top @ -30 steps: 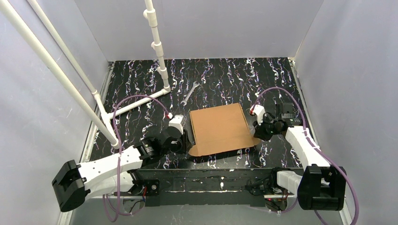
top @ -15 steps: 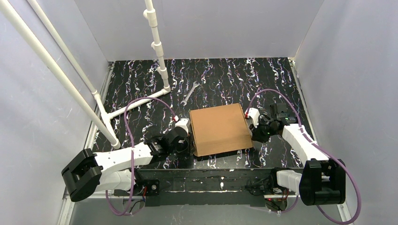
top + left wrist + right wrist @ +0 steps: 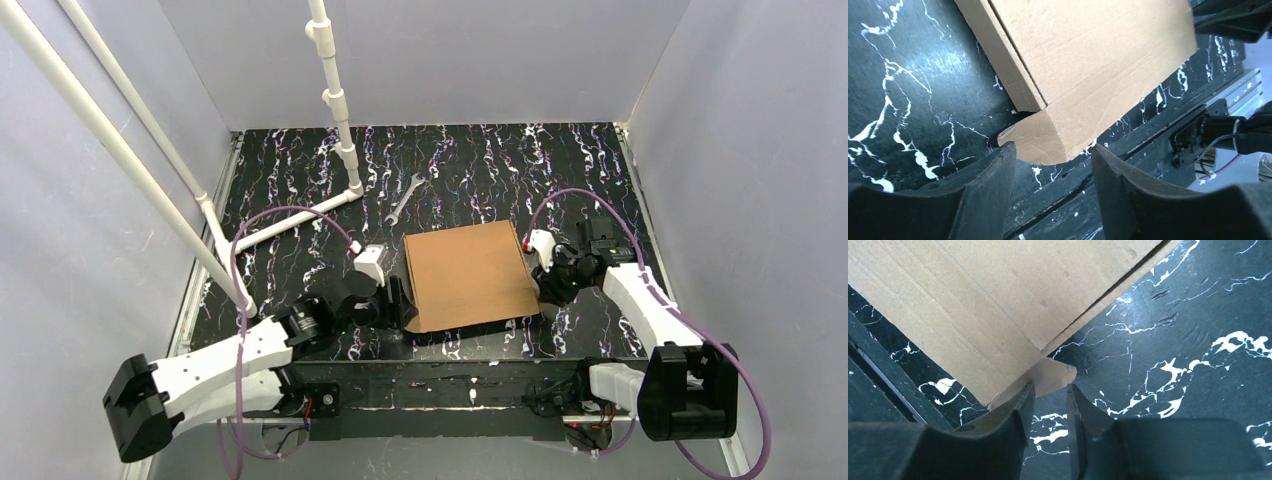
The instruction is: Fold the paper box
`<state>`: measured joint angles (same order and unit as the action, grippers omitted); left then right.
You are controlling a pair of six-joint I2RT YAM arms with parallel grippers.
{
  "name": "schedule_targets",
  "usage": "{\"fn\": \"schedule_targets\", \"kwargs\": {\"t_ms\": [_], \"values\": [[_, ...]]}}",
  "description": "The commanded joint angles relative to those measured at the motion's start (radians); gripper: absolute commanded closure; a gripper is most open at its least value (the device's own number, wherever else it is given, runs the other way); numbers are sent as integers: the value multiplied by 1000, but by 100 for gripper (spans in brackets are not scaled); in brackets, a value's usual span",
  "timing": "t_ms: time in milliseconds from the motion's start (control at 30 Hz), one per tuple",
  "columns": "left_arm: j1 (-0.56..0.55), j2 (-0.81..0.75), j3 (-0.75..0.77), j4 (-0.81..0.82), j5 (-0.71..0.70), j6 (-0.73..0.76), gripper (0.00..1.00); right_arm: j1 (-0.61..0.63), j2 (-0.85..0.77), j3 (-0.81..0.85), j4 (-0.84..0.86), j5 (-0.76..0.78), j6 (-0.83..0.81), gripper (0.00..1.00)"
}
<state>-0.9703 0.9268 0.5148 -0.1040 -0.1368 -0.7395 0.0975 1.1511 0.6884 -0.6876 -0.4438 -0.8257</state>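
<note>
Box (image 3: 468, 275) closed, flat on table (image 3: 480, 165) near front edge, between arms. Left gripper (image 3: 1053, 147) at near-left corner flap, jaws moderately apart, gripping nothing. Right gripper (image 3: 1048, 387) at near-right corner, jaws narrowly apart, rounded tab just ahead of tips

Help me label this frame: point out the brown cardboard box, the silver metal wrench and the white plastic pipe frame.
Brown cardboard box (image 3: 468, 275): top external view, middle of its lid.
Silver metal wrench (image 3: 403, 200): top external view, middle of its shaft.
White plastic pipe frame (image 3: 333, 100): top external view, its upright pipe.
</note>
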Motion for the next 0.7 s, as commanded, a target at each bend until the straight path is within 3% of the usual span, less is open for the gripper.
{"fn": "schedule_targets", "kwargs": {"t_ms": [0,167,333,500,600,667], "values": [[11,-108,-11,-79,-47,7,39,-8,-44,49,-35,1,-16,60],[27,-169,-20,-43,-17,-32,3,-19,-56,66,-48,-6,-14,57],[61,-174,-55,59,61,-110,2,-35,-65,116,-60,-46,15,49],[74,-164,-81,152,45,-174,2,-44,-28,161,3,-183,126,22],[77,-145,-89,170,-2,-207,2,-49,39,174,121,-231,289,4],[78,-123,-82,173,-27,-211,2,-59,85,173,236,-241,440,2]]}}
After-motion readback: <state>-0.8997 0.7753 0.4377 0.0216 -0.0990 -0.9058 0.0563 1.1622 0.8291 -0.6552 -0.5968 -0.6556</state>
